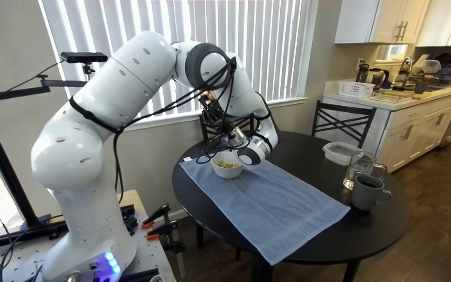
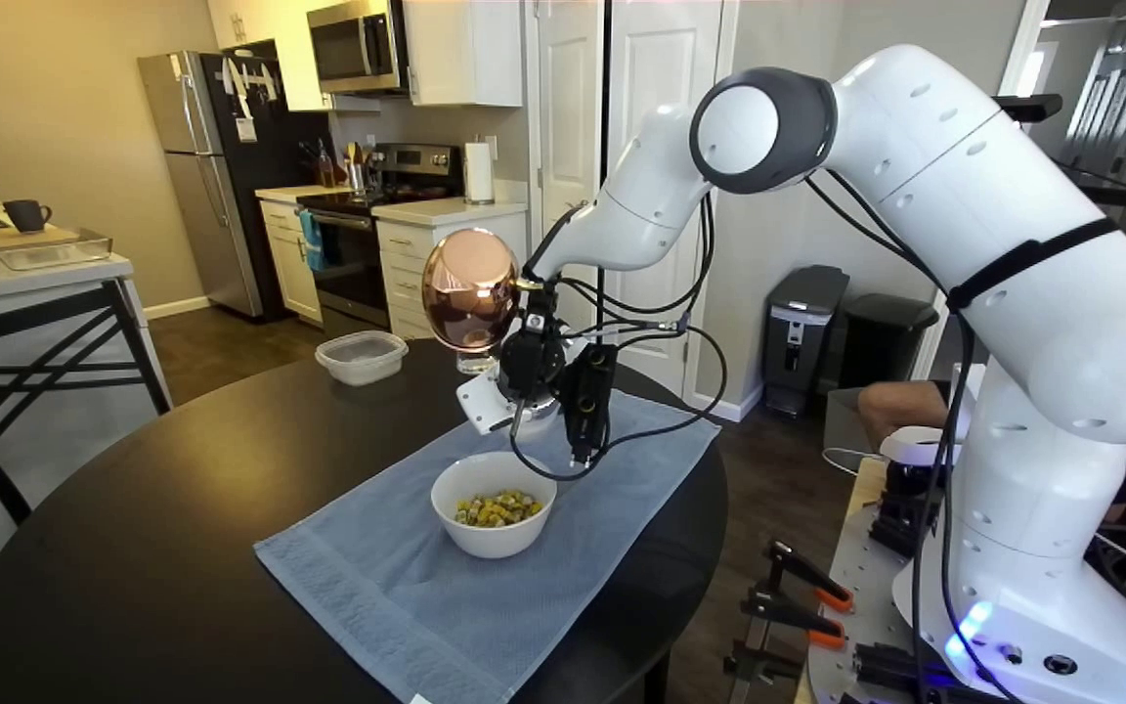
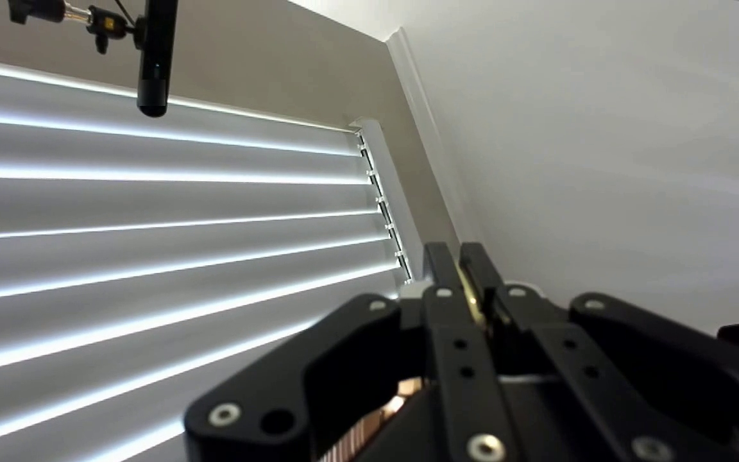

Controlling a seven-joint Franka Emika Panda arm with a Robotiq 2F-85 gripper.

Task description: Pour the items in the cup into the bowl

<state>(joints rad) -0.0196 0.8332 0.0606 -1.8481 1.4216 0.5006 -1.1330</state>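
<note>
White bowl (image 2: 490, 543): smooth, soft sheen; ceramic or plastic cannot be told.
Pieces (image 2: 498, 508) inside the bowl: uneven; material too small to tell.
Copper cup (image 2: 470, 293), higher than the bowl: polished metal, mirror-glossy.
Gripper (image 3: 454, 251), higher than the bowl: matt black links, bright metal screws, glossy brass-toned metal between the fingers.
Towel (image 1: 272, 207), under the bowl: blue cloth, matt, textured, woven band near the end.
Tabletop (image 2: 182, 508), below the bowl: black, smooth, low sheen.
Tub (image 2: 363, 360), well apart from the bowl: translucent plastic.
Glass mug (image 1: 354, 173), well apart from the bowl: clear, glossy.
Grey mug (image 1: 366, 197), likewise: smooth, nearly matt.
Arm (image 1: 104, 94), rising above the bowl: smooth white shell, glossy.
</note>
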